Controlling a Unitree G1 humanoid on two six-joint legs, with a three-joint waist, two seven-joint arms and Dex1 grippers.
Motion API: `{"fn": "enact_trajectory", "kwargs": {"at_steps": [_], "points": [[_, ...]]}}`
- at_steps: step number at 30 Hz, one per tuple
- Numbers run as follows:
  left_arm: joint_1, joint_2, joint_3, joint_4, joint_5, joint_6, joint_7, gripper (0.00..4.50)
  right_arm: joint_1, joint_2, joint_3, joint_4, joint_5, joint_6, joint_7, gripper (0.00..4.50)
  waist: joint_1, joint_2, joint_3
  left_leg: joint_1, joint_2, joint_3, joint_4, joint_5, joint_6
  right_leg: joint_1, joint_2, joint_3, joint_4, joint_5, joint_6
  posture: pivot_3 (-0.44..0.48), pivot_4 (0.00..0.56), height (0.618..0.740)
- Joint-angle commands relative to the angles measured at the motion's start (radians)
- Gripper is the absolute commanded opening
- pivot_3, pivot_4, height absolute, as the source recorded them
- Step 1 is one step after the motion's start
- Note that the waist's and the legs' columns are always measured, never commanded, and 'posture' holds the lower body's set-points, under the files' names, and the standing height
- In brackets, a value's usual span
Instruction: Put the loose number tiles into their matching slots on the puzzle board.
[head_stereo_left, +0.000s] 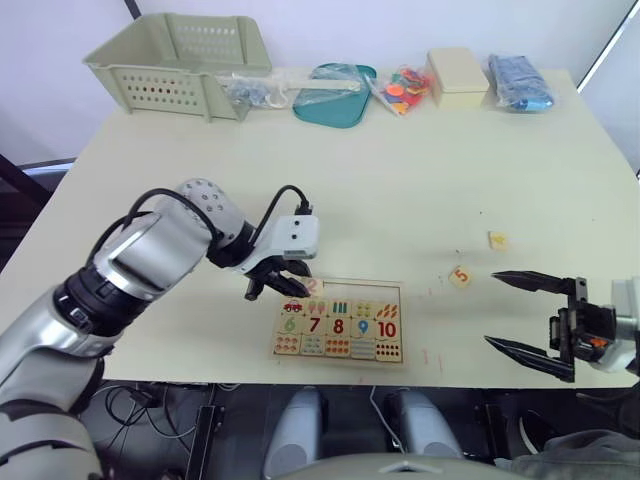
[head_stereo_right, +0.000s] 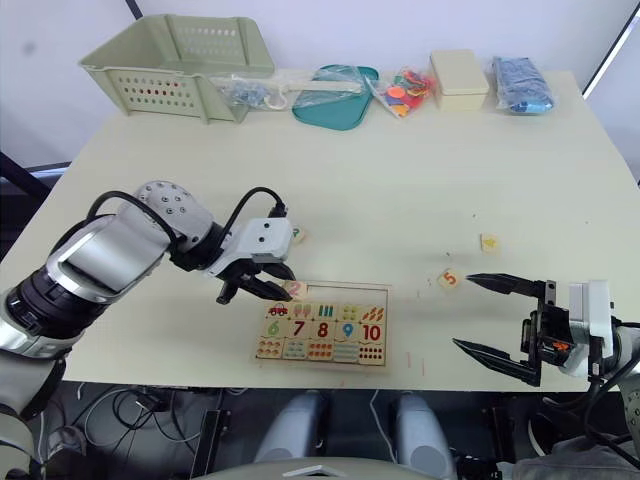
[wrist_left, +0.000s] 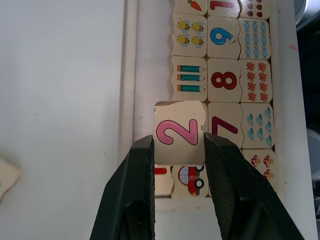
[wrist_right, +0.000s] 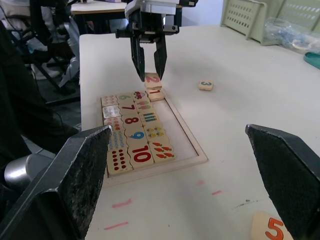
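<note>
Bench (head_stereo_left: 400, 190): cream top; basket (head_stereo_left: 180, 60) and bags along the far edge.
Left gripper (wrist_left: 178, 150): pinching the 2 tile (wrist_left: 180, 131) over the puzzle board (head_stereo_left: 340, 320).
Right gripper (head_stereo_left: 525, 312): wide apart, empty.
5 tile (head_stereo_left: 460, 277): loose on bench.

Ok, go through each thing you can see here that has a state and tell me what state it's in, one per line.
left gripper: shut on the 2 tile.
2 tile: held over the board's upper row, tilted, not seated.
right gripper: open, holding nothing.
5 tile: loose on the table, digit up.
3 tile: loose on the table beside the board.
puzzle board: upper row mostly unfilled.
</note>
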Motion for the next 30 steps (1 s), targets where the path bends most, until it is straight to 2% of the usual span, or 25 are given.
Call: {"fn": "enact_trajectory", "kwargs": {"at_steps": [1, 10, 30], "points": [[-0.022, -0.021, -0.007, 0.017, 0.043, -0.003, -0.009, 0.94, 0.013, 0.002, -0.026, -0.044, 0.013, -0.017, -0.009, 4.5, -0.001, 0.0, 0.0, 0.0, 0.0, 0.0, 0.001, 0.0, 0.0, 0.0, 0.0, 0.0, 0.0, 0.0, 0.0, 0.0, 0.15, 0.74], [-0.012, -0.078, -0.033, 0.066, 0.132, -0.012, 0.006, 0.94, 0.027, 0.007, -0.026, -0.052, 0.013, -0.025, -0.022, 4.5, 0.0, 0.0, 0.0, -0.002, 0.0, -0.002, 0.006, 0.0, 0.0, 0.001, 0.0, -0.001, 0.002, 0.0, 0.001, 0.0, 0.15, 0.74], [0.005, -0.118, -0.035, 0.066, 0.188, -0.013, 0.005, 0.94, 0.035, 0.007, -0.026, -0.059, 0.015, -0.023, -0.027, 4.5, 0.0, 0.0, 0.0, -0.004, 0.0, -0.003, 0.009, 0.0, 0.0, 0.0, 0.0, -0.002, 0.003, 0.001, 0.001, 0.0, 0.15, 0.74]]}}
